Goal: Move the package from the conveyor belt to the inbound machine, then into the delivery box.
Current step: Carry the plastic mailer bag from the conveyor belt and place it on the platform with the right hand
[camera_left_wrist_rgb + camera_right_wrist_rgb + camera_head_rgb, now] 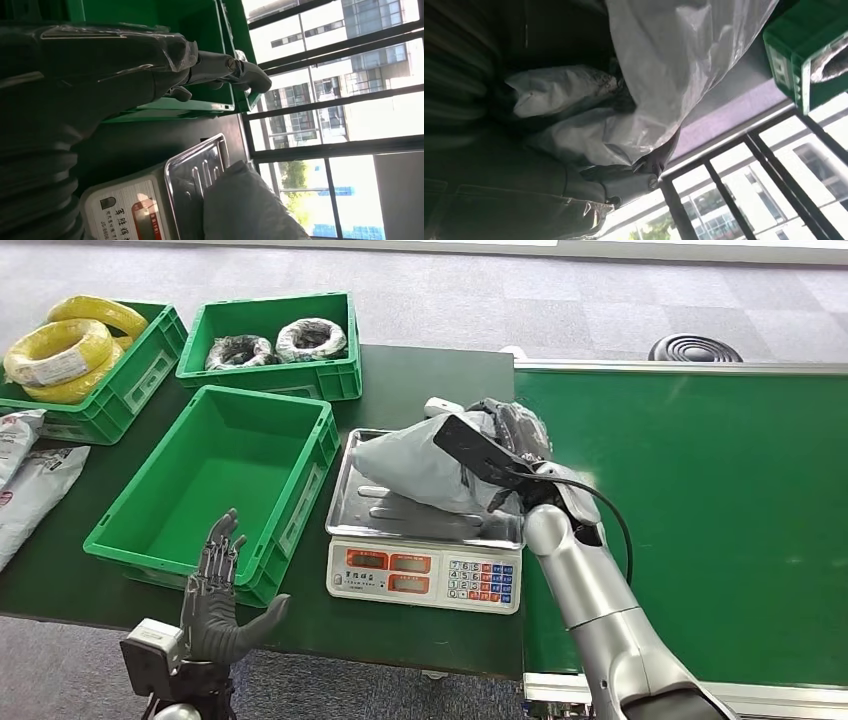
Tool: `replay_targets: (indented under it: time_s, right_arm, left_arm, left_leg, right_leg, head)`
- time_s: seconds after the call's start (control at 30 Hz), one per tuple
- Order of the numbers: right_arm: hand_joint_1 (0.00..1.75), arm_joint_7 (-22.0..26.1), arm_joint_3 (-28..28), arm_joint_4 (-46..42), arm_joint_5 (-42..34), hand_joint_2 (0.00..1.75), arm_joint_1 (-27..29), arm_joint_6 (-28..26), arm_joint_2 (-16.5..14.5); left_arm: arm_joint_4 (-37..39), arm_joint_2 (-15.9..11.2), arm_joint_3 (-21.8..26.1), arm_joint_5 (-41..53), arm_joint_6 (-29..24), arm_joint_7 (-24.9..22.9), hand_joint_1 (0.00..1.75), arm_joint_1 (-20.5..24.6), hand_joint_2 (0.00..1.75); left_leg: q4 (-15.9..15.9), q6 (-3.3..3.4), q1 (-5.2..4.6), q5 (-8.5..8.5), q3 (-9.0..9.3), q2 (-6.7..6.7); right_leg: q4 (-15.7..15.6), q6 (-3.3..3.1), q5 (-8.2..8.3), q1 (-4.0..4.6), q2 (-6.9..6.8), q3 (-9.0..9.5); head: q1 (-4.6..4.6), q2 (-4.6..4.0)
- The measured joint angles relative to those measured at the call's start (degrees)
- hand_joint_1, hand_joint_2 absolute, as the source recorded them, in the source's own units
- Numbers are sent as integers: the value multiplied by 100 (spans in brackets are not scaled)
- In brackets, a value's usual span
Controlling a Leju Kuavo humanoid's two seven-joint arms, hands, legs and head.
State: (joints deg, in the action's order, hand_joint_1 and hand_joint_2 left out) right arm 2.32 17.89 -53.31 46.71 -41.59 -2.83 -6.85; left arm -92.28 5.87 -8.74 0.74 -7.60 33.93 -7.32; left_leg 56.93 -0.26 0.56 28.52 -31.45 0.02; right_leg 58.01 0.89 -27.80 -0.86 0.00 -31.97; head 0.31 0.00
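Looks like the right hand (515, 445) is open at the grey package (420, 468) sitting on the scale (425, 570) for weighing, while the left hand (215, 590), spread and holding nothing, waits near the scale by the empty green bin (130, 530).

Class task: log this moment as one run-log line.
stage: weighing | grey package on scale tray | right hand open at package | left hand open

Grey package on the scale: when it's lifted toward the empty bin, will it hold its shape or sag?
Probably sags: the package is a soft, wrinkled poly bag, bunched where the right hand is. Its glossy film may slip. It looks unlikely to roll.
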Motion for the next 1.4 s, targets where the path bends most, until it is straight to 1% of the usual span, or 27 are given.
replay_targets:
  time_s: [0.1, 0.27, 0.37, 0.47, 0.6, 0.73, 0.83, 0.9, 1.0, 1.07, 1.13, 1.27, 1.4]
  right_arm:
    - [0, 173, 8, 441, -136, 175, -93, 51, -77]
    - [0, 271, 3, 785, -249, 175, -191, 65, -122]
    - [0, 646, -81, 809, -722, 175, -158, 116, -124]
    - [0, 1062, -252, 558, -1445, 175, 15, 317, -102]
    - [0, 1190, -469, -317, -2249, 175, 432, 550, 61]
    - [0, 1269, -727, -1477, -2785, 175, 1031, 653, 415]
    - [0, 1567, -1028, -2232, -3165, 175, 1618, 404, 759]
    - [0, 1750, -1196, -2520, -3342, 175, 1941, 237, 924]
    - [0, 1813, -1257, -2605, -3395, 175, 2063, 186, 980]
    - [0, 2083, -1581, -3042, -3541, 175, 2972, 11, 1165]
    - [0, 2351, -1937, -3559, -3668, 175, 4038, -173, 1318]
    - [0, 2362, -2101, -3956, -3658, 175, 4707, -213, 1197]
    - [0, 2355, -2139, -4190, -3665, 175, 5148, -98, 1090]
  left_arm:
    - [0, 22, 7, 21, 20, -19, 0, 10, 175]
    - [0, 40, 20, 34, 42, -24, 0, 10, 175]
    - [0, 59, 19, 48, 52, -39, 0, -2, 175]
    - [0, 78, 9, 78, 51, -45, 0, -56, 175]
    - [-3, 87, -9, 133, 39, -33, 0, -137, 175]
    - [-117, 82, -9, 303, 39, 24, 0, -211, 175]
    - [-372, 50, -3, 489, -22, 111, 0, -275, 175]
    - [-523, 17, -3, 586, -82, 167, 0, -318, 175]
    - [-576, 0, -3, 613, -105, 188, 0, -333, 175]
    - [-915, -90, -59, 853, -215, 261, 0, -394, 175]
    - [-1288, -178, -175, 1186, -290, 265, 0, -435, 175]
    - [-1335, -198, -528, 1604, -72, -184, 0, -215, 175]
    - [-1068, -233, -1089, 2225, -112, -580, 0, 245, 175]
  left_leg:
    - [0, 0, 0, 0, 0, 0]
    - [0, 0, 0, 0, 2, 1]
    - [0, 0, 0, 0, 3, 0]
    - [1, 0, 0, 0, 4, 0]
    - [2, 0, 0, 1, -2, -3]
    - [3, 1, -1, 2, -9, -7]
    - [3, 1, -1, 5, -10, -17]
    - [2, 1, -1, 7, -10, -22]
    - [2, 1, -1, 8, -10, -23]
    - [1, -2, 0, 11, -11, -22]
    - [-1, -6, 1, 13, -10, -22]
    - [-1, -6, 1, 12, -6, -30]
    - [-1, -4, 0, 10, -2, -28]
  right_leg:
    - [0, 0, 0, 0, 0, 0]
    - [0, 0, 0, 1, 1, 0]
    - [0, 0, 0, 0, 0, 0]
    - [0, 0, 0, 0, 0, -1]
    - [-2, 0, 0, 0, -3, -5]
    - [-4, 0, -1, -1, -6, -10]
    - [-6, 1, -2, -2, -9, -9]
    - [-7, 1, -3, -2, -10, -8]
    - [-7, 1, -3, -2, -11, -8]
    - [-7, 0, -4, -1, -12, -10]
    - [-7, -1, -5, 1, -12, -13]
    - [-7, -1, -7, 1, -21, -6]
    - [-7, 0, -5, -2, -20, -2]
  head:
    - [-1, 0]
    - [-1, 0]
    - [-1, 0]
    - [-1, 0]
    - [-1, 0]
    - [-1, 0]
    - [-2, 0]
    - [-1, 0]
    - [0, 0]
    - [-2, 0]
    - [-3, 0]
    - [-1, 0]
    - [-1, 0]
